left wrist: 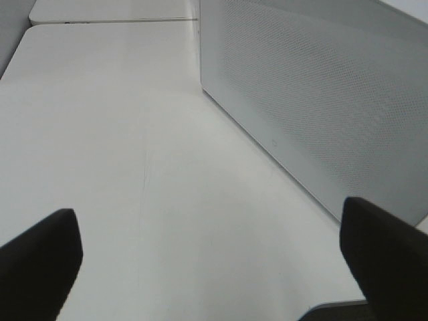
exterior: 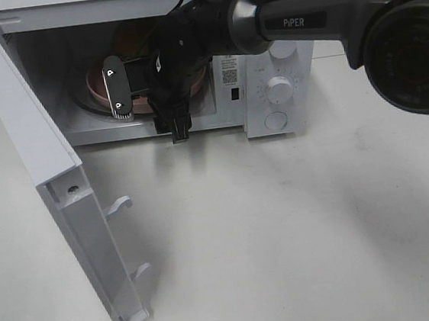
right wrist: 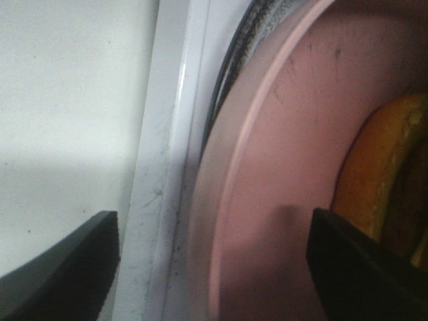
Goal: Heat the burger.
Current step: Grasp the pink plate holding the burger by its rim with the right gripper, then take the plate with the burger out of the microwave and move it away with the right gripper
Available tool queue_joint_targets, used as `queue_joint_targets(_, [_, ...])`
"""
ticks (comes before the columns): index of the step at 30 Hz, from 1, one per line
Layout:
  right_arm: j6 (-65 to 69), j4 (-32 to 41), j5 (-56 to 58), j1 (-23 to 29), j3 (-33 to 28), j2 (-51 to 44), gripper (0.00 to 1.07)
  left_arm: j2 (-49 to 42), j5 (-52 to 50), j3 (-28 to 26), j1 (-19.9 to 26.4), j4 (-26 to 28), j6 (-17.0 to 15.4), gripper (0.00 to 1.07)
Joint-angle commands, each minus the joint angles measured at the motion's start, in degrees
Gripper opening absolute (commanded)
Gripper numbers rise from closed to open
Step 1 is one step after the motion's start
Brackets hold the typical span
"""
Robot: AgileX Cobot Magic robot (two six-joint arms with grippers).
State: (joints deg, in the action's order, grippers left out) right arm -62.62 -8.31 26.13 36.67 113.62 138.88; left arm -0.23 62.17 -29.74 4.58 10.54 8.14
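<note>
Right gripper [right wrist: 214, 267] jaws gape wide over one pink plate [right wrist: 267, 167] with one burger [right wrist: 388, 180], holding nothing.

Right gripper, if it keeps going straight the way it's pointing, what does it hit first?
Probably the pink plate inside the microwave, with the burger just beyond; depth is hard to judge.

White boxy microwave oven [exterior: 274, 70] at the back of the pale tabletop [exterior: 283, 230], hinged door [exterior: 57, 192] swung open on the left, round pink plate [exterior: 98, 92] inside the cavity, small golden-bun burger [right wrist: 391, 174] on the plate, dial panel [exterior: 279, 88] right of the cavity.
</note>
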Motion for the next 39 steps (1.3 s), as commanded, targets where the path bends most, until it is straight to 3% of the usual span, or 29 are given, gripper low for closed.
queue_joint_targets(1, [1.83,0.46,1.60,-0.57,2.64,1.49,0.63,-0.52,-0.57,0.11,-0.34,0.29,-0.29,1.00])
queue_joint_targets(4, [2.12,0.23,1.55,-0.57,2.81,1.60,0.58,-0.52,-0.57,0.11,-0.34,0.34,-0.29,1.00])
queue_joint_targets(6, [2.12,0.29,1.38,-0.57,2.81,1.60,0.32,-0.52,-0.57,0.11,-0.34,0.29,-0.29,1.00])
queue_joint_targets(7, [2.12,0.29,1.38,-0.57,2.81,1.60,0.32,-0.52,-0.57,0.11,-0.34,0.29,-0.29,1.00])
queue_joint_targets(8, [2.12,0.29,1.32,-0.57,2.81,1.60,0.23,-0.52,-0.57,0.11,-0.34,0.29,-0.29,1.00])
queue_joint_targets(9, [2.12,0.29,1.32,-0.57,2.81,1.60,0.08,-0.52,-0.57,0.11,-0.34,0.29,-0.29,1.00])
queue_joint_targets(10, [2.12,0.29,1.32,-0.57,2.81,1.60,0.08,-0.52,-0.57,0.11,-0.34,0.29,-0.29,1.00])
queue_joint_targets(11, [2.12,0.34,1.83,-0.57,2.81,1.60,0.00,-0.52,-0.57,0.11,-0.34,0.29,-0.29,1.00])
queue_joint_targets(26, [0.80,1.09,4.93,1.43,1.49,-0.92,0.00,-0.52,-0.57,0.11,-0.34,0.29,-0.29,1.00])
queue_joint_targets(39, [-10.08,1.72,-1.09,2.23,-13.46,-10.26,0.00,-0.52,-0.57,0.11,-0.34,0.29,-0.29,1.00])
